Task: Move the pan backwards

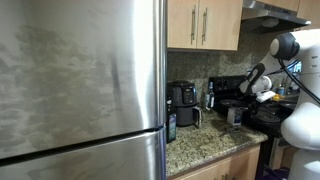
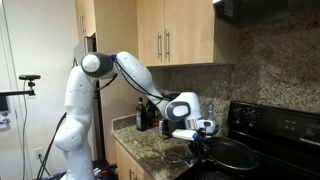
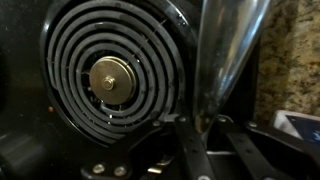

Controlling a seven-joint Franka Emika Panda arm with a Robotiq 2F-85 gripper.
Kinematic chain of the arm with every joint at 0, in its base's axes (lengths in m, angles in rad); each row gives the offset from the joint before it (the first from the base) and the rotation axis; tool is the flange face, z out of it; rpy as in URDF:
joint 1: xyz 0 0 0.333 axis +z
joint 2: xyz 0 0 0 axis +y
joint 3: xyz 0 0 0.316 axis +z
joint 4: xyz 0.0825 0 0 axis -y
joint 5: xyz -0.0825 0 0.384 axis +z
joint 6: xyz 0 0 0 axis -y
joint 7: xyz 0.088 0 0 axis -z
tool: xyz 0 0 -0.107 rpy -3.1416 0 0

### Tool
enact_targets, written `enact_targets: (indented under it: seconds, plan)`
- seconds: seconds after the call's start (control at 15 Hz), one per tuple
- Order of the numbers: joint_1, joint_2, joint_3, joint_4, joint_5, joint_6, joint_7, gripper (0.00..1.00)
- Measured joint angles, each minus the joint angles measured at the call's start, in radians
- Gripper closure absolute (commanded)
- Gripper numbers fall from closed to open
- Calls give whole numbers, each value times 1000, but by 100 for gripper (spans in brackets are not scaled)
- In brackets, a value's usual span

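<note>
The wide black pan (image 2: 233, 153) sits on the black stove in both exterior views (image 1: 268, 113). My gripper (image 2: 200, 144) is at the pan's left side, at its handle. In the wrist view the shiny, tapering pan handle (image 3: 225, 50) runs down between my two dark fingers (image 3: 198, 140), which press close on either side of it. The pan's bowl is out of the wrist view. In an exterior view my gripper (image 1: 247, 92) hangs low over the stove's near edge.
A coil burner (image 3: 110, 75) lies beside the handle. The stove's back panel (image 2: 285, 122) rises behind the pan. A black coffee maker (image 1: 183, 97) and a small silvery cup (image 1: 235, 114) stand on the granite counter (image 1: 205, 143). A steel fridge (image 1: 80, 80) fills the foreground.
</note>
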Motion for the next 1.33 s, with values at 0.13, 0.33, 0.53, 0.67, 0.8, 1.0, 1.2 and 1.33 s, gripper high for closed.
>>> enact_targets:
  seconds: [0.13,0.33,0.53,0.67,0.8,1.0,1.2,1.33]
  plan:
    - [16,-3,1,23,-2,-45,41,100]
    - [17,27,-4,92,2,-123,106,100]
    - [2,103,-15,159,28,-132,189,100]
    - [-9,150,-14,191,70,-122,210,100]
    - [-10,161,-10,200,95,-114,211,100]
    - [0,155,-5,211,79,-97,211,100]
    - [22,147,-4,223,31,-73,212,100]
    - [31,147,-4,228,7,-66,213,100]
